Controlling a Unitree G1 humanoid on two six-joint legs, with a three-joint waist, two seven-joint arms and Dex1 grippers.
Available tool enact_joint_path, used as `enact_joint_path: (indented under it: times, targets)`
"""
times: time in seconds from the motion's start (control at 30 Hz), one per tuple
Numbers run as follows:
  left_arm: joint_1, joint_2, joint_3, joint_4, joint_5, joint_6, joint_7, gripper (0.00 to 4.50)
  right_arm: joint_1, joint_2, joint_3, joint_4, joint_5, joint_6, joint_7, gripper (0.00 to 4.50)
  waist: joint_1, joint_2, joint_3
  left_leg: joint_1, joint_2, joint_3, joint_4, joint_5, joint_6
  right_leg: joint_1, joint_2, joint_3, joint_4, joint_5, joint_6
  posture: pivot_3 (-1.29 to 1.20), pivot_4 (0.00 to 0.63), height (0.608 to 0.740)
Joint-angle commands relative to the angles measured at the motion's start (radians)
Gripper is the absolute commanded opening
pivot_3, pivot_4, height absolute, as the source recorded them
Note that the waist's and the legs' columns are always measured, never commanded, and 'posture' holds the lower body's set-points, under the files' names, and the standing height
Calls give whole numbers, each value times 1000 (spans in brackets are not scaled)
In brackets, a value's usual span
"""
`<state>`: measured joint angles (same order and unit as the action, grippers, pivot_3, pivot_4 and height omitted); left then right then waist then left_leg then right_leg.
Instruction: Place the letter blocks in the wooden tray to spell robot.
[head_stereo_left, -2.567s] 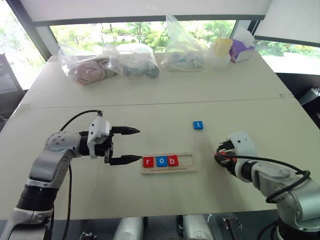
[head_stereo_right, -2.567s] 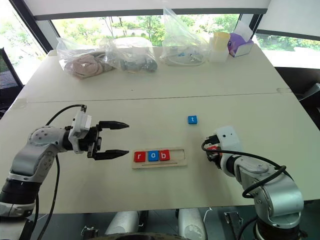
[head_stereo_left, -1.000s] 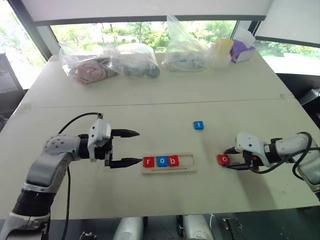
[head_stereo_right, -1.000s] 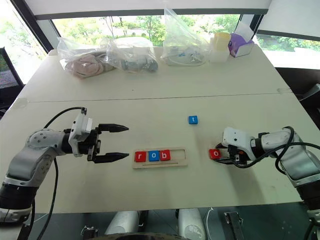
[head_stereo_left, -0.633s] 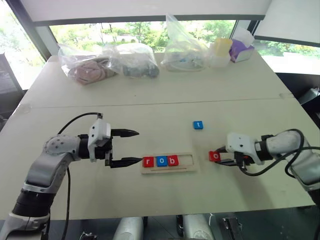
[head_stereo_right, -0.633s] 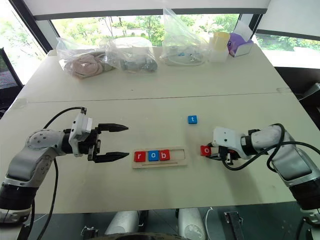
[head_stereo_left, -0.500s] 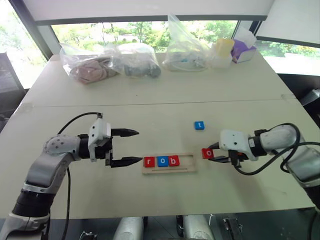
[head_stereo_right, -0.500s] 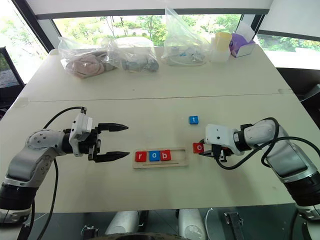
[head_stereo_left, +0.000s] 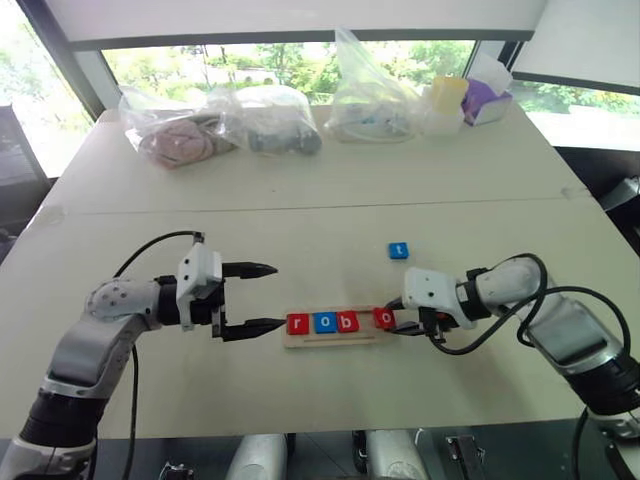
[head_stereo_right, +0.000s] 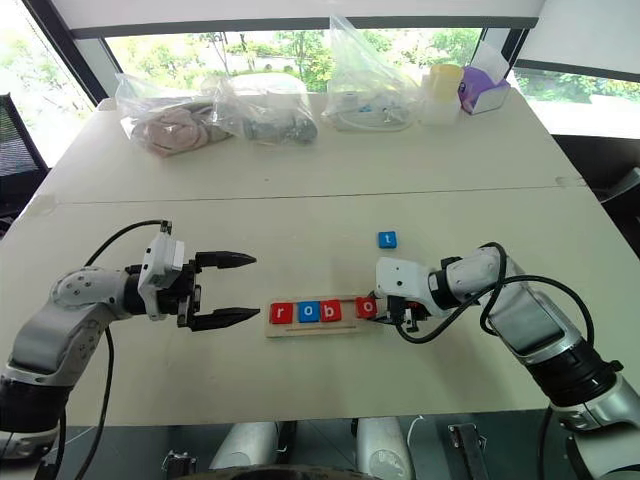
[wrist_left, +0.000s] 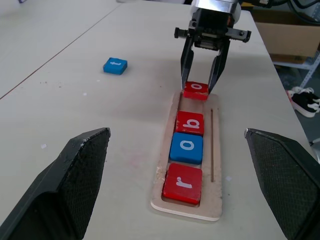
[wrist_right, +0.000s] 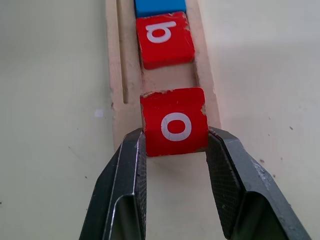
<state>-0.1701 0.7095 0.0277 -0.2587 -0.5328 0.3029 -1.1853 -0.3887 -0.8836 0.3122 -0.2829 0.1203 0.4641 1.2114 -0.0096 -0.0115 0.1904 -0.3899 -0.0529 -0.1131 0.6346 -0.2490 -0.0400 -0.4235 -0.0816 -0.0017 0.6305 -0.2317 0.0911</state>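
The wooden tray (head_stereo_left: 336, 339) lies mid-table and holds a red r (head_stereo_left: 297, 323), a blue o (head_stereo_left: 323, 322) and a red b (head_stereo_left: 347, 321) from its left end. My right gripper (wrist_right: 176, 136) is shut on a second red o block (wrist_right: 174, 121). It holds that block over the tray's right part, a small gap away from the b (wrist_right: 164, 39). A blue t block (head_stereo_left: 398, 250) lies loose on the table behind the tray's right end. My left gripper (head_stereo_left: 278, 295) hangs open and empty just left of the tray.
Clear plastic bags (head_stereo_left: 225, 122) with soft items, a yellow cup (head_stereo_left: 445, 98) and a purple box (head_stereo_left: 484, 100) line the table's far side. A seam (head_stereo_left: 300, 208) crosses the table behind the blocks. The near table edge (head_stereo_left: 330, 425) runs well in front of the tray.
My right gripper has carried the red o block leftward from the table right of the tray to the tray's right part. The left arm has stayed put.
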Motion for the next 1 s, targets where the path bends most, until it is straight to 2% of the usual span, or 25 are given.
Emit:
enact_joint_path:
  times: [0.03,0.8,0.87,0.9,1.0]
  targets:
    - [1,17,35,-42,-19,4,10,4500,-16,7,5,-43,-6,9,-6,1113,0,0,0,0,0,0,0,0,0,0,0,0,0,0,0,0,150,740]
    - [13,16,32,-60,-25,10,36,4500,-35,39,34,-32,-28,9,-19,1113,-1,0,0,0,0,0,0,0,0,0,0,0,0,0,0,0,150,740]
    - [14,15,32,-60,-26,9,36,4500,-36,40,33,-32,-28,11,-19,2176,-1,0,0,0,0,0,0,0,0,0,0,0,0,0,0,0,150,740]
    - [14,15,31,-60,-26,9,36,4500,-37,40,33,-34,-27,13,-19,2513,-1,0,0,0,0,0,0,0,0,0,0,0,0,0,0,0,150,740]
    - [15,15,31,-62,-26,10,37,4500,-38,39,27,-44,-19,21,-17,4122,-1,0,0,0,0,0,0,0,0,0,0,0,0,0,0,0,150,740]
